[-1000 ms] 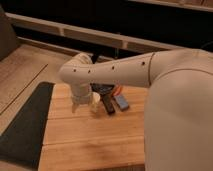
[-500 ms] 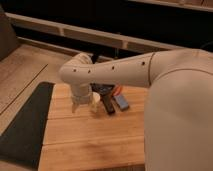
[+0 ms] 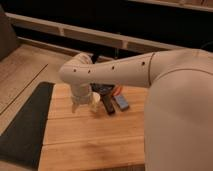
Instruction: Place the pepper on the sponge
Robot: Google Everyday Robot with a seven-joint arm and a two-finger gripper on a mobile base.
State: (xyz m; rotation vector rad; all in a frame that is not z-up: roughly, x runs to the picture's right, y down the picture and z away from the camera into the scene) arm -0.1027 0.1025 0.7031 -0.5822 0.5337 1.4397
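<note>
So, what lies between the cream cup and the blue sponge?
In the camera view, a dark long handle lies between the cream cup and the blue sponge; the gripper hangs beside the cup.

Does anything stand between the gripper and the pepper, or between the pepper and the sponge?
Yes: the gripper hangs over the wooden board, and a cream cup and a dark handle lie between it and the pepper. Nothing visible separates the pepper from the sponge just beside it.
</note>
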